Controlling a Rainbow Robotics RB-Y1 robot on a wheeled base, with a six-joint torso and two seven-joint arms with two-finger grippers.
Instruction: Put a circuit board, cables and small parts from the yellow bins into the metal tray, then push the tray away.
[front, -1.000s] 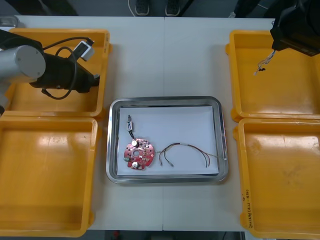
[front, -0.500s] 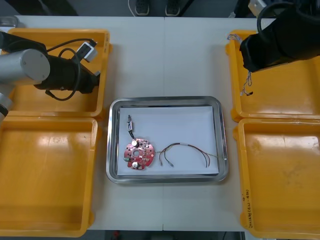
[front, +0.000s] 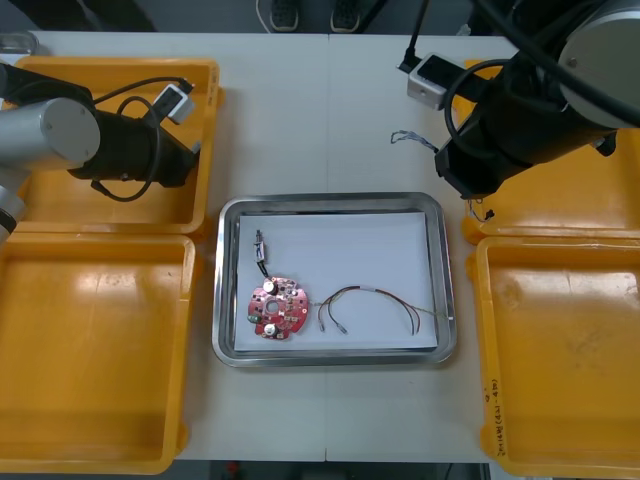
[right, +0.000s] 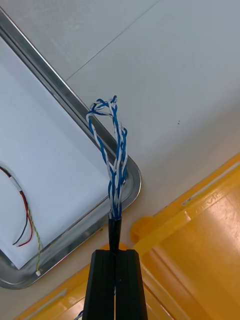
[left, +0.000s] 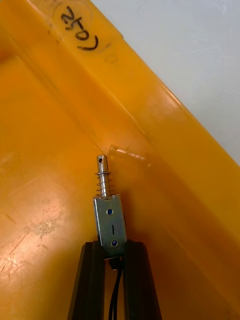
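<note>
- Front view: we saw the shiny rectangular metal tray holding a round red circuit board, a thin red and yellow cable and a small metal part on a black lead. The two nearer yellow plastic bins looked bare.
- Right wrist: the right gripper pinched partway along the twisted blue and white cable, its loop over the tray's corner. Light, floppy stuff, we reckoned.
- Left wrist: the left gripper clamped a boxy silver metal part with a spring pin inside a bin. Stiff and slick, so best held by the flat body.
</note>
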